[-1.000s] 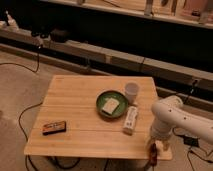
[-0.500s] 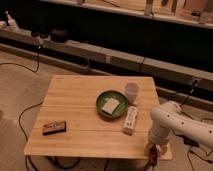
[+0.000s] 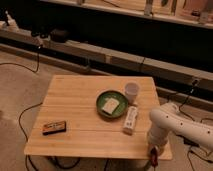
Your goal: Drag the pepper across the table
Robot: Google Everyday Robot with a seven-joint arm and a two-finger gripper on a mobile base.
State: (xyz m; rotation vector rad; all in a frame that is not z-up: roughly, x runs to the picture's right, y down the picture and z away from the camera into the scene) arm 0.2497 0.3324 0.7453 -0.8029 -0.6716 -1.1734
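At front-right corner of table [image 3: 75, 100] | tool [image 3: 153, 150] pressed together | pepper [image 3: 154, 157] right at its tip — hold unclear

Gripper [image 3: 153, 151] mostly hidden at the table [image 3: 75, 100]'s near right corner

The closed gripper is covered by the white arm [image 3: 172, 125], which is cut off by the right edge. Only a red scrap of the pepper [image 3: 154, 158] is seen beneath it, and whether it is gripped cannot be told. The label on the small box [image 3: 54, 127] is too small to be read.
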